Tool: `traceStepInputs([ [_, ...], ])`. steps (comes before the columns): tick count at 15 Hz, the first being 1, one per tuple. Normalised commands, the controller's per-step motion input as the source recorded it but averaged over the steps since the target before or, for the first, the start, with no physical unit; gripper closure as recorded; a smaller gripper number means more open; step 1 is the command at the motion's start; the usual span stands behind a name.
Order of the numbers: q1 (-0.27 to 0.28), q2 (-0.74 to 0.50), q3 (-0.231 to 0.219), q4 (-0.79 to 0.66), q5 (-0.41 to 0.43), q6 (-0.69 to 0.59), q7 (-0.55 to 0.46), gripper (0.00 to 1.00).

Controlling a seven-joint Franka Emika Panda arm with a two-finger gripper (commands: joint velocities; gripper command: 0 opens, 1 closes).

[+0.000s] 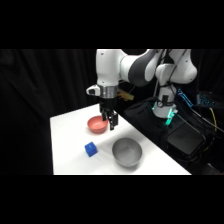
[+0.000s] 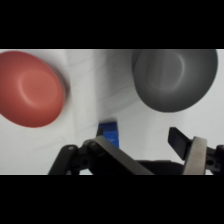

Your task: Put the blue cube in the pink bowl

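Three items sit on the white table point(image 1: 65, 145) in the side view: blue cube point(image 1: 90, 149) near the front, pink bowl point(image 1: 97, 124) behind it, grey bowl point(image 1: 126, 152) to the right. The gripper point(image 1: 110, 120) hangs beside the pink bowl's rim.

Wrist view: fingers point(image 2: 194, 155) spread apart, empty; the cube point(image 2: 108, 132) lies on the table between both bowls.

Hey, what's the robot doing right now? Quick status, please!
Gripper open, empty, high above the table. Blue cube on the table, not grasped. Grey bowl beside it, not blocking.
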Motion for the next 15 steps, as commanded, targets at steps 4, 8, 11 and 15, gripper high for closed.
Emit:
traceStepInputs([
  [4,-0.018,0.03,0.003,0.08,0.040,-0.05,-0.06,0.00],
  [8,-0.060,0.18,-0.011,0.31,0.089,-0.15,-0.24,0.00],
  [11,-0.096,0.31,-0.026,0.46,0.077,-0.24,-0.37,0.00],
  [15,-0.098,0.31,-0.010,0.51,0.072,-0.28,-0.37,0.00],
])
